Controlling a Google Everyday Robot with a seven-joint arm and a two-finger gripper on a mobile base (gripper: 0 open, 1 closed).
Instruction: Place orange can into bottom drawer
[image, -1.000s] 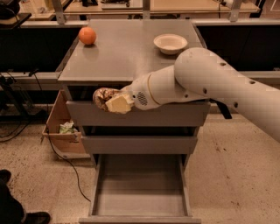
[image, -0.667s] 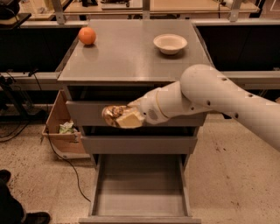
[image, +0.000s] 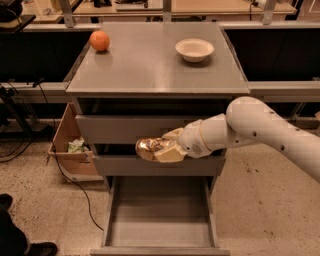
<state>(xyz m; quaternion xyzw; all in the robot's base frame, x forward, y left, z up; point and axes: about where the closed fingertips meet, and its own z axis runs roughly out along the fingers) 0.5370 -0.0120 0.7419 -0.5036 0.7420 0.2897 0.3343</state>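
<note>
Claw, arm outstretched, apparently grips orange can above bottom drawer.

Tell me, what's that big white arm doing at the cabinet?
The robot's arm holds the orange can in its gripper, in front of the middle drawer and above the open bottom drawer. The can has not been set inside yet. An orange fruit and a bowl sit on the cabinet top.

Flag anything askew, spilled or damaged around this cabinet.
Only the cardboard box left of the cabinet leans askew. The end effector holds the orange can sideways above the open bottom drawer; nothing looks spilled.
</note>
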